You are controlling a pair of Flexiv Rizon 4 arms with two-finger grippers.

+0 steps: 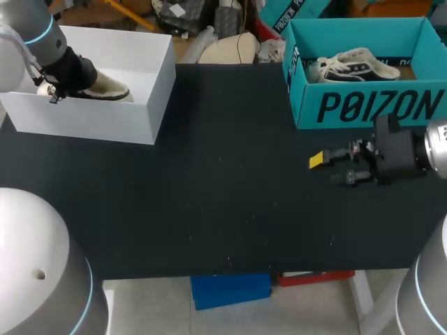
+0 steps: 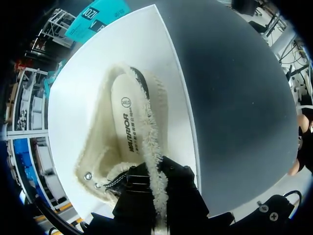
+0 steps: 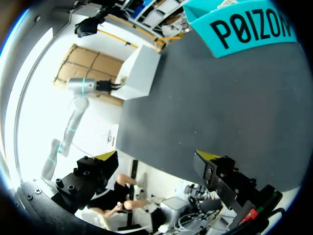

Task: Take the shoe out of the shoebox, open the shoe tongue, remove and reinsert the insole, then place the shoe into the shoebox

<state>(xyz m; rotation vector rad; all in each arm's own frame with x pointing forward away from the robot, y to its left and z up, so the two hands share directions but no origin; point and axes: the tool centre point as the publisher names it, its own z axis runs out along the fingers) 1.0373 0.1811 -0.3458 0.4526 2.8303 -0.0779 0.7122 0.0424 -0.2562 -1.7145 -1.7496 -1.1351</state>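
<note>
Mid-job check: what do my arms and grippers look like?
The left arm and right arm are rounded silver-grey shells with thin blue rings. The left gripper and right gripper are black and blocky; the right's fingers end in yellow tips.

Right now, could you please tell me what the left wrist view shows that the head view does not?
Only the left wrist view looks into the cream shoe: its printed insole, fleecy rim and metal eyelets. Only the head view shows the right pincer, open over the table, and a dark-and-white shoe in the teal box. Both show the cream shoe inside the white box on the table.
</note>
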